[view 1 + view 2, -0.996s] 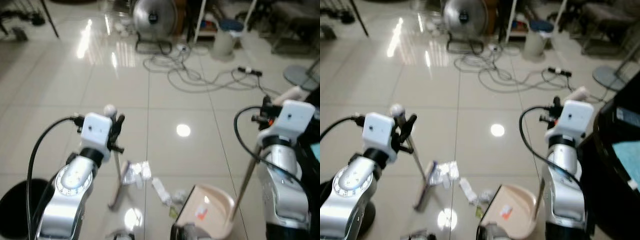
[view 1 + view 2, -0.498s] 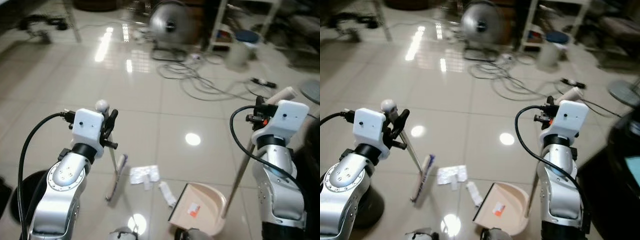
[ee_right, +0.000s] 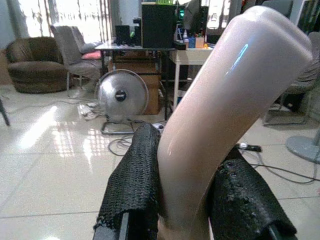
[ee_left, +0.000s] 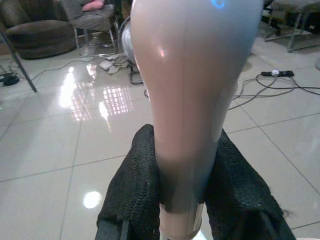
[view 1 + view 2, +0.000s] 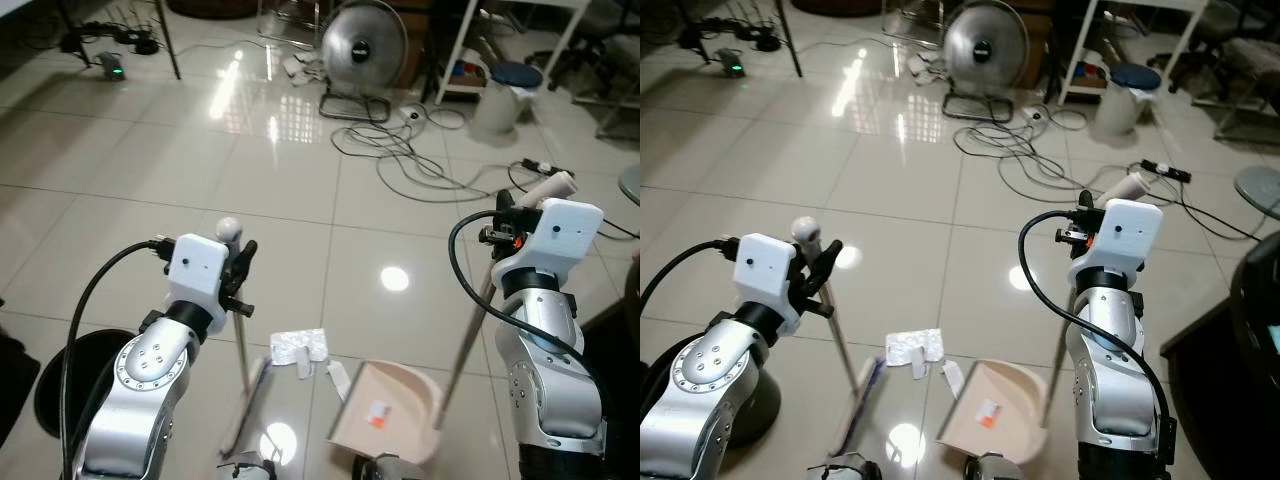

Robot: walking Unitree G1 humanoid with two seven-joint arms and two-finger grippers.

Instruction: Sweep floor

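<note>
Two arms raised, elbows bent: left tool (image 4: pixel 182 200) pinching broom (image 5: pixel 240 370) handle, right tool (image 3: pixel 185 200) pinching dustpan (image 5: pixel 390 412) handle.

readable text: none
round silver floor fan (image 5: pixel 985 42): dark hub badge, too small to read
beige plastic dustpan (image 5: pixel 391 403): small orange-and-white sticker, print illegible
crumpled white paper wrapper (image 5: pixel 299 346): no lettering can be made out
</note>
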